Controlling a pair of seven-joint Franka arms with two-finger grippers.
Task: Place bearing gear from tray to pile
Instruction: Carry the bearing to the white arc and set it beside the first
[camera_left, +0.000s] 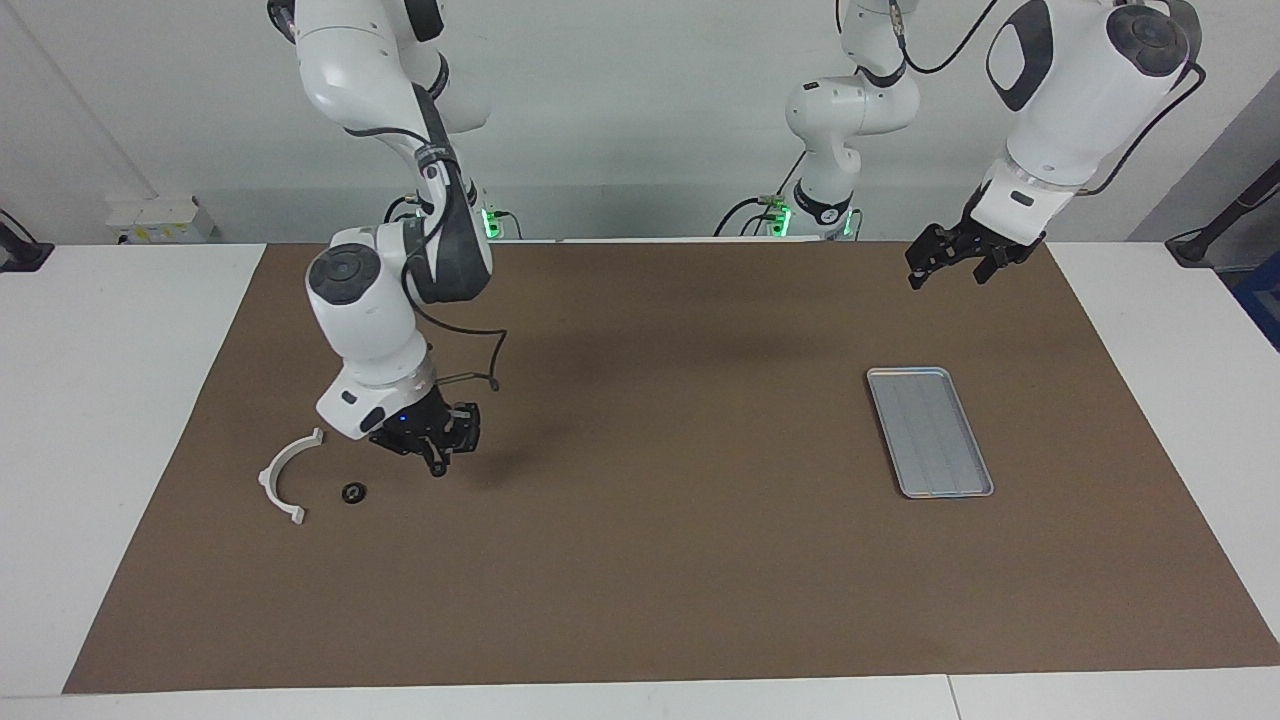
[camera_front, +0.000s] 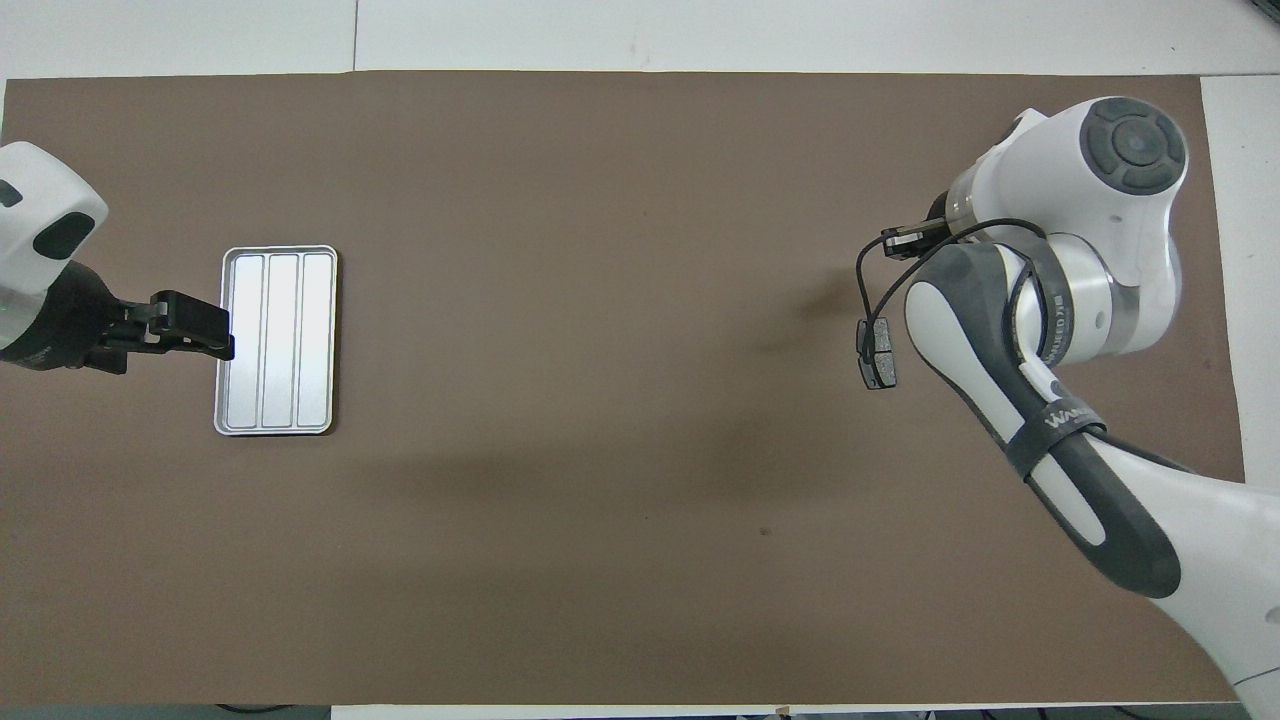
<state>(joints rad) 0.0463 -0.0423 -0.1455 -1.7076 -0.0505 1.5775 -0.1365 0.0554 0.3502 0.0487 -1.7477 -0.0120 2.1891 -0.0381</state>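
The silver ribbed tray (camera_left: 930, 432) lies empty on the brown mat toward the left arm's end; it also shows in the overhead view (camera_front: 277, 340). A small black round bearing gear (camera_left: 353, 492) lies on the mat beside the white half-ring bracket (camera_left: 290, 478), toward the right arm's end. My right gripper (camera_left: 437, 462) hangs low over the mat just beside the gear, apart from it. One dark grey brake pad (camera_front: 878, 353) shows at the right arm's edge in the overhead view; the arm hides the bracket and gear there. My left gripper (camera_left: 950, 270) is raised, open and empty.
The brown mat (camera_left: 660, 560) covers most of the white table. In the overhead view the left gripper (camera_front: 190, 332) reaches over the tray's rim. The right arm's elbow (camera_front: 1090, 250) stands high over the pile.
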